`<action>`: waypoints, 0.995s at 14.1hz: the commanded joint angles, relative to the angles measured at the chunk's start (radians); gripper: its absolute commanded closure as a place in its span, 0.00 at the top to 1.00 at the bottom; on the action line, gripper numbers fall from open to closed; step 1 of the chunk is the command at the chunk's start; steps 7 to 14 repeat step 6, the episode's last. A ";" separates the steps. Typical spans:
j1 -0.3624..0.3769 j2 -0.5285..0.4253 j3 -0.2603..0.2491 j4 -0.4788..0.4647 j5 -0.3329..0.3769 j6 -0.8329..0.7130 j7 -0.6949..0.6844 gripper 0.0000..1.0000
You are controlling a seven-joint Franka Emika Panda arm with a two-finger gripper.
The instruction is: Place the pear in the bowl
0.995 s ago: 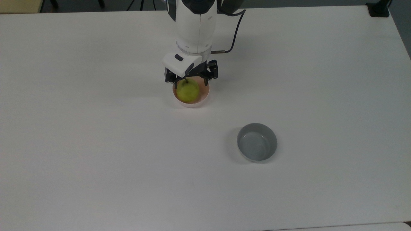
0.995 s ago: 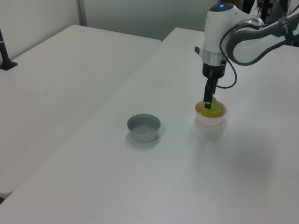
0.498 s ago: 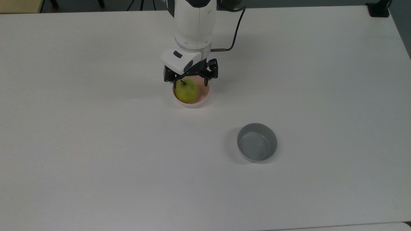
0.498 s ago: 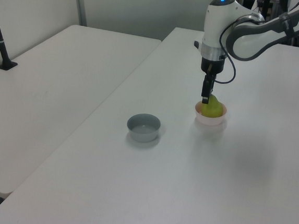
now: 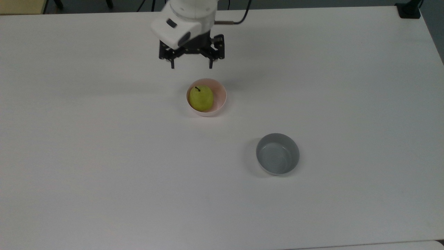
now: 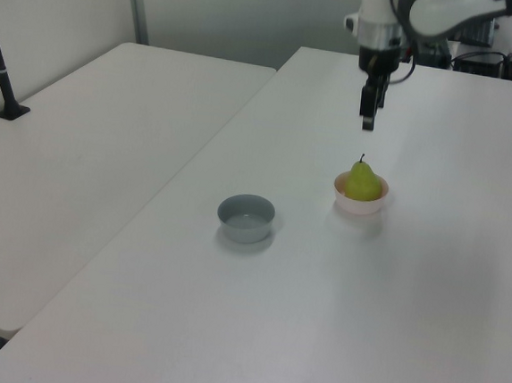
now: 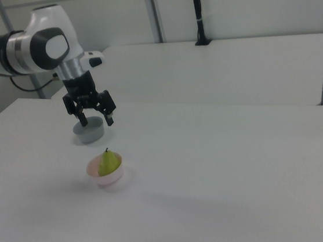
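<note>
Counts: 1 pear [image 5: 201, 98], yellow-green with dark stem, also in the left view [image 6: 363, 182] and right view [image 7: 109, 162]
2 bowls total: 1 pink bowl [image 5: 220, 94] [image 6: 359, 204] [image 7: 105, 178], 1 grey bowl [image 5: 278, 153] [image 6: 246, 217] [image 7: 88, 130]
1 robot arm [image 7: 31, 49] carrying 1 gripper [image 5: 191, 64] [image 6: 368, 112] [image 7: 95, 115] with 2 fingers
2 white tables: 1 work table [image 5: 104, 166] [image 6: 425, 314] [image 7: 243, 176], 1 neighbouring table [image 6: 91, 132] [image 7: 220, 70]
1 black pole [image 7: 197, 12] on the neighbouring table, seen in the right view
</note>
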 commanded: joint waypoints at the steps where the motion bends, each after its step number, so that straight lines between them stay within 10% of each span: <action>1: -0.047 -0.073 -0.003 0.027 0.016 -0.083 0.021 1.00; 14: -0.075 -0.101 -0.006 0.051 0.018 -0.126 0.039 1.00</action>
